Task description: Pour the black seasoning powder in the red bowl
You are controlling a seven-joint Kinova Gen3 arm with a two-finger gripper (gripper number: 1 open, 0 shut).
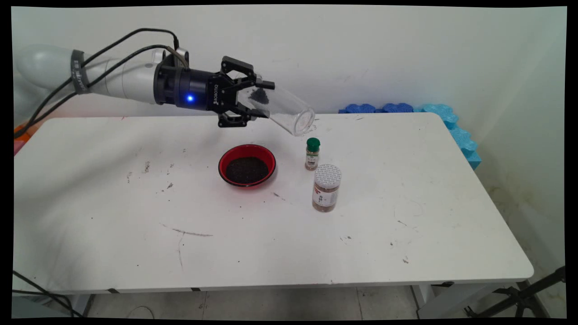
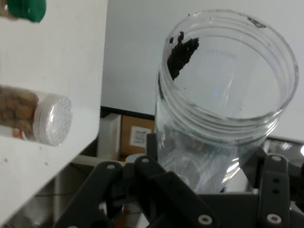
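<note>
My gripper (image 1: pixel 262 99) is shut on a clear plastic jar (image 1: pixel 284 110), held above the table's far middle and tipped so that its base points down to the right. A small clump of dark grains clings to the jar's inside wall (image 2: pixel 183 54); the jar (image 2: pixel 223 109) is otherwise nearly empty. Below and left of the base sits a red bowl (image 1: pixel 247 165) filled with dark grains. A small green-capped spice bottle (image 1: pixel 312 153) stands just under the jar's base. A white-lidded jar (image 1: pixel 326 188) of brown contents stands in front of that bottle.
Blue foam pieces (image 1: pixel 451 126) line the table's far right corner and edge. Black cables hang from the arm at the left. A tripod leg (image 1: pixel 519 298) shows on the floor at the lower right. The white-lidded jar (image 2: pixel 38 118) and green cap (image 2: pixel 26 9) appear at the hand view's left.
</note>
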